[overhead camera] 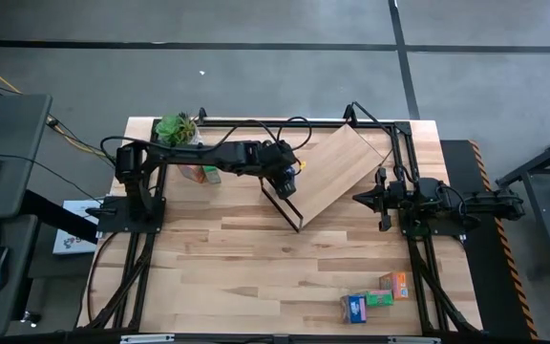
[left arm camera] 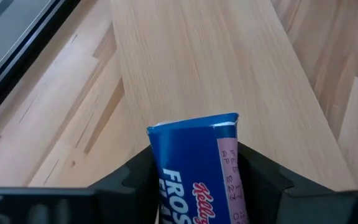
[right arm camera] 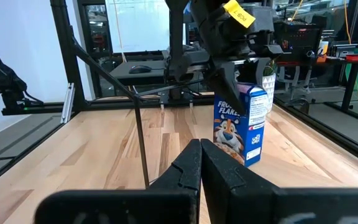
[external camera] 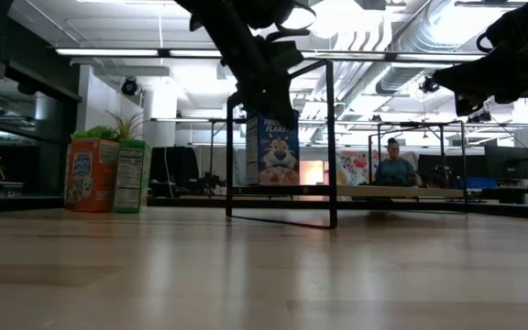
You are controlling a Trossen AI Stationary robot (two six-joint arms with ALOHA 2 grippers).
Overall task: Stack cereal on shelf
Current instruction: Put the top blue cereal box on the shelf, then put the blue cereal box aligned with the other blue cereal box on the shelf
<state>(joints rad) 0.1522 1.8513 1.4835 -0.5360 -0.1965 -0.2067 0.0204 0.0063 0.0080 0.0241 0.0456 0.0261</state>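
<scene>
Placement is under way — our left gripper (overhead camera: pixel 285 178) is opening around a blue cereal box (external camera: pixel 278 149) standing on the shelf (overhead camera: pixel 337 167). Next we lift clear without tipping it; our right gripper (right arm camera: pixel 200 163) waits alongside, pinched together on nothing.

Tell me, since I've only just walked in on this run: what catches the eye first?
The left claw is opening around a blue cereal box that stands upright on the wooden shelf at mid-table. The right claw waits shut just beside the shelf's right side. Three more boxes lie at the table's near right edge, and two stand by a plant at the far left.
</scene>
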